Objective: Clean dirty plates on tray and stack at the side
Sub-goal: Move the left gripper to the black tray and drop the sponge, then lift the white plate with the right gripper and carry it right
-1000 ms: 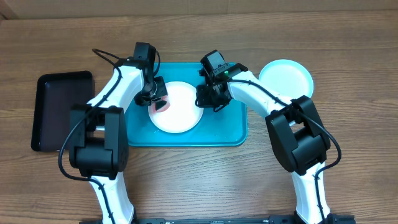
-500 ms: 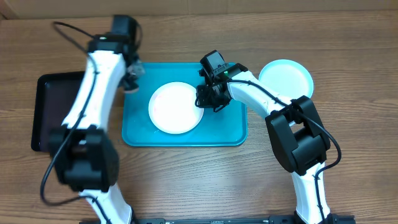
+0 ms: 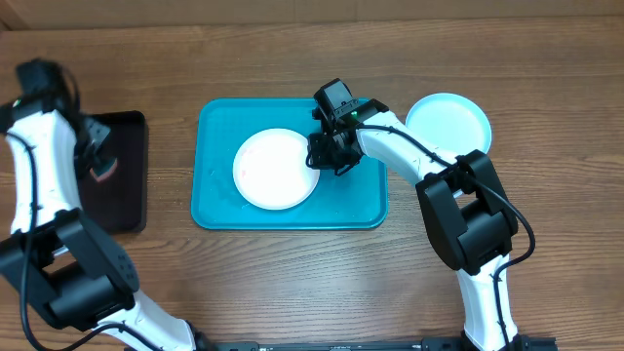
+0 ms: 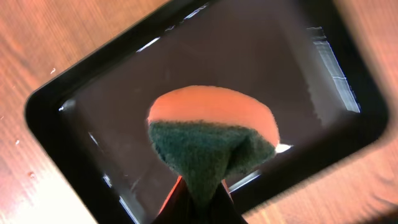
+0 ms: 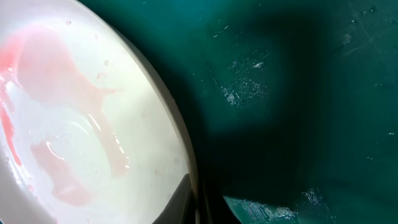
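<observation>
The bench is carrying the tray at its middle, the black tray well to the left and the blue plate just off the tray's right end, apart from it. The white plate is lying flat inside the tray, left of centre, and pink smears are showing across its face, so I am judging it not yet clean. The right gripper is sitting at that plate's right rim with its jaws pressed together; the wrist view is suggesting a thin pinch on the rim itself. The left gripper is hanging over the black tray, pinching the sponge by its lower edge, green face toward the camera and orange behind. Several things are looking risky from here. If the white plate is being taken for finished, it is going onto the blue plate with red residue on it, soiling the side stack. The rim pinch is shallow and the surface is looking wet, so a lift could be letting the plate swing, slip out and drop back onto the tray or the bench. The sponge is being held by a small fold only; a quick move could be shaking it loose beside the black tray rather than in it
</observation>
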`<state>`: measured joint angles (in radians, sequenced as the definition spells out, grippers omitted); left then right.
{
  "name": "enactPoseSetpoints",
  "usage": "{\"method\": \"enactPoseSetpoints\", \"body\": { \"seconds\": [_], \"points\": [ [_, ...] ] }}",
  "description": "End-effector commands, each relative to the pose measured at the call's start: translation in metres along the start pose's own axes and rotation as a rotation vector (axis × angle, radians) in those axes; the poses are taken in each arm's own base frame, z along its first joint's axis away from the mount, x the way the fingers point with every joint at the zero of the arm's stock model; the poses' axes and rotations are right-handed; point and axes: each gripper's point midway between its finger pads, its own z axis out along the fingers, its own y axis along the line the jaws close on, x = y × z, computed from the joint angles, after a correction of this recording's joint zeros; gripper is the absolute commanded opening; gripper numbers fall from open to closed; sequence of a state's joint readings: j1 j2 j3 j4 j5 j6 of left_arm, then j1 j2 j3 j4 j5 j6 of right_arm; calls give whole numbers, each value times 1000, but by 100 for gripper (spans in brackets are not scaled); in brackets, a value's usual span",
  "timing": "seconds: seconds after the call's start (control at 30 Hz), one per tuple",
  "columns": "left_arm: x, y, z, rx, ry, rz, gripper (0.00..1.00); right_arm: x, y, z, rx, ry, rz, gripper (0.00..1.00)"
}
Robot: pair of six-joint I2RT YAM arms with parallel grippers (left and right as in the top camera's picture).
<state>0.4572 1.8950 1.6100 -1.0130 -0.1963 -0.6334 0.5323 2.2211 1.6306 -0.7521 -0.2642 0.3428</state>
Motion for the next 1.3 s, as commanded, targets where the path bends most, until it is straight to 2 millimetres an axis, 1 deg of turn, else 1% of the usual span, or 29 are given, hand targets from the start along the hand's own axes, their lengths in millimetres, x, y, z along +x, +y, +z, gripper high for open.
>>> {"method": "enactPoseSetpoints", "body": {
  "seconds": [0.0, 0.17, 0.3, 0.37, 0.4, 0.43, 0.47, 0.5, 0.57, 0.6, 0.73, 0.83, 0.87, 0.93, 0.97, 1.0, 1.03, 1.07, 1.1, 1.13, 1.2, 1.23, 1.27],
  "points": [
    [13, 3, 28, 100, 79, -21, 4, 6, -20, 14, 77, 19, 8, 4],
    [21, 8, 54, 120, 71, -40, 6, 6, -20, 14, 77, 20, 8, 4],
    [21, 9, 61, 125, 60, -44, 9, 6, -20, 14, 77, 19, 4, 4],
    [20, 8, 62, 132, 49, -15, 12, 6, -20, 15, 77, 19, 4, 4],
    [20, 7, 63, 135, 43, 2, 17, 6, -20, 14, 78, 18, 4, 4],
    [20, 7, 63, 135, 42, 5, 24, 6, -21, 14, 79, 18, 4, 4],
    [20, 7, 63, 135, 41, 5, 34, 6, -21, 14, 80, 18, 5, 4],
    [19, 7, 63, 136, 41, 5, 39, 6, -21, 14, 80, 18, 5, 4],
    [18, 6, 63, 140, 35, 4, 53, 6, -21, 14, 80, 19, 5, 4],
    [17, 6, 63, 143, 31, 4, 54, 6, -21, 14, 80, 19, 5, 4],
    [13, 4, 60, 151, 24, 2, 53, 6, -21, 14, 80, 18, 5, 4],
    [8, 3, 47, 158, 16, -1, 49, 5, -20, 14, 78, 15, 4, 4],
    [5, 1, 40, 173, 13, -2, 47, 4, -20, 14, 77, 13, 4, 4],
    [0, -10, 23, 239, 11, -1, 38, 3, -19, 14, 75, 8, 2, 4],
    [-3, -18, 12, 288, 12, 0, 31, 1, -18, 13, 74, 5, 1, 4],
    [-4, -27, 0, 342, 16, 3, 29, 0, -17, 12, 72, 1, 0, 4],
    [-5, -35, -10, 395, 20, 6, 29, -3, -15, 9, 70, -5, -1, 4],
    [-5, -43, -22, 452, 26, 12, 32, -5, -13, 5, 67, -12, -4, 4],
    [-3, -49, -32, 500, 34, 19, 38, -9, -10, -2, 67, -23, -6, 4],
    [-1, -54, -40, 537, 42, 25, 50, -13, -7, -10, 70, -38, -10, 4],
    [1, -58, -47, 568, 48, 31, 95, -22, -1, -30, 89, -82, -22, 4],
    [1, -58, -47, 567, 47, 31, 100, -28, 1, -42, 111, -116, -31, 4],
    [1, -58, -46, 566, 49, 30, 100, -33, 2, -52, 139, -151, -40, 4]
  ]
}}
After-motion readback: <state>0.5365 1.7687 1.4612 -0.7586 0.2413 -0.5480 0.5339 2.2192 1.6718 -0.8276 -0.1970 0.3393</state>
